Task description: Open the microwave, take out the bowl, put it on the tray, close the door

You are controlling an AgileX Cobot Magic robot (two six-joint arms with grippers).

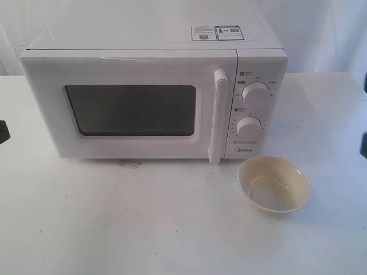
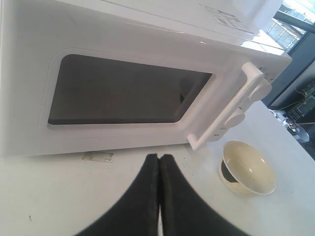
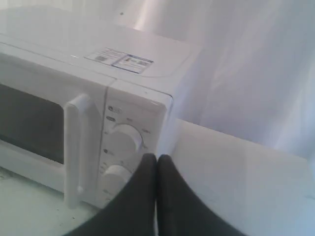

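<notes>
Left wrist view: left gripper (image 2: pixel 158 157) jaws pressed together, empty; right gripper (image 3: pixel 157 158) likewise, seemingly touching nothing.

one microwave (image 1: pixel 143 28), one door (image 1: pixel 126 69), two knobs (image 1: pixel 256 93), two label stickers (image 1: pixel 205 32), one bowl (image 1: pixel 274 184), one table (image 1: pixel 114 229).

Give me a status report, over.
Left tool shut, right tool shut, both empty; microwave door closed; bowl out on table by knobs; nothing blocking handle.

Exterior: head-on, slightly above the boxy white microwave (image 1: pixel 143 34). Left wrist: low, near, slanting across its front. Right wrist: near, facing the round white knobs (image 3: pixel 125 137). Shared throughout: vertical white bar handle (image 1: pixel 219 114).
</notes>
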